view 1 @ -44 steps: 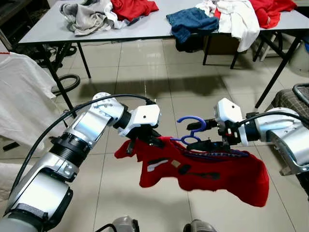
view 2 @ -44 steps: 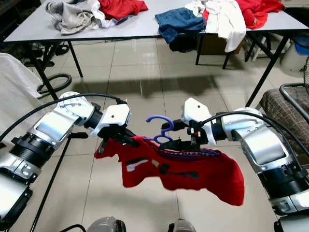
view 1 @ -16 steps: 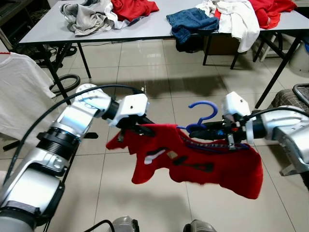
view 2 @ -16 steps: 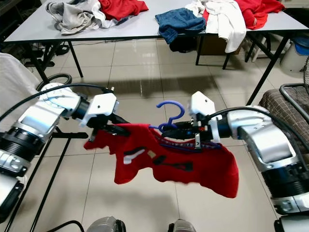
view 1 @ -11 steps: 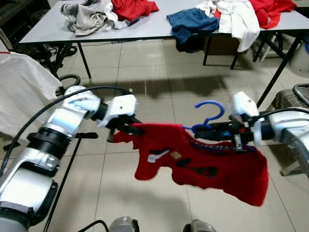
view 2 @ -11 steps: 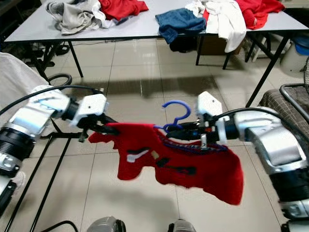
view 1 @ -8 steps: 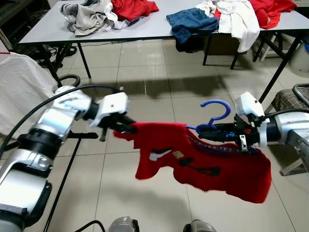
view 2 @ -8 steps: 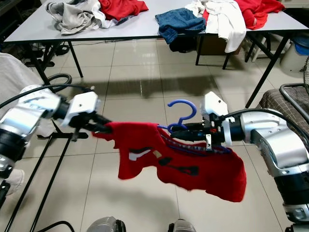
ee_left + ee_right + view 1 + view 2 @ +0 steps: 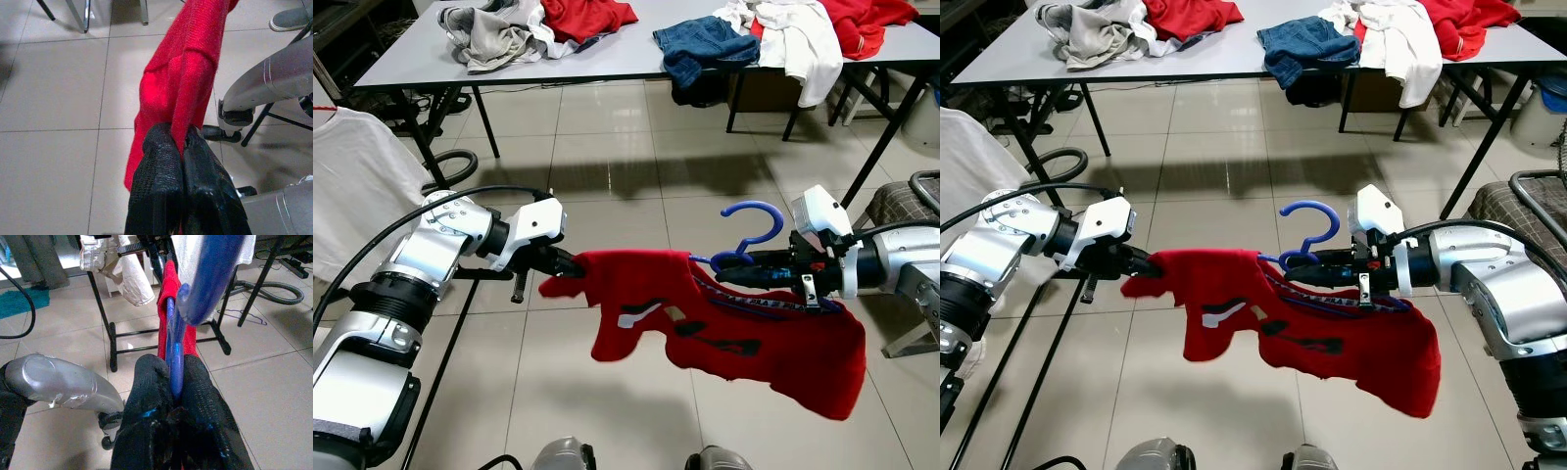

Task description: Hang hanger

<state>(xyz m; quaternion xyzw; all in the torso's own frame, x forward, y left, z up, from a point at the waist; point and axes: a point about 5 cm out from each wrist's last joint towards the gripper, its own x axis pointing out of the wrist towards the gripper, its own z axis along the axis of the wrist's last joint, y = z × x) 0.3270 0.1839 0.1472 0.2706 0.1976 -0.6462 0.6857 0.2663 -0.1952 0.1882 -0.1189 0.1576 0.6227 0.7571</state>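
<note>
Since the earlier frame both arms have spread wider, stretching the red shirt (image 9: pixel 724 328) that was bunched between them. At its left end the left gripper (image 9: pixel 556 277) pinches a fold of the cloth, its fingers (image 9: pixel 161 191) pressed together on the fabric. At the right end the right gripper (image 9: pixel 736 273) has its two fingers (image 9: pixel 200 401) clamped on the blue hanger (image 9: pixel 744 240), which is threaded into the shirt's collar with its hook standing up above the cloth. Shirt and hanger hang in the air over the tiled floor (image 9: pixel 607 147). On the far side, a grey table (image 9: pixel 636 54) holds heaps of clothes, and a white garment (image 9: pixel 357 186) hangs at the left.
</note>
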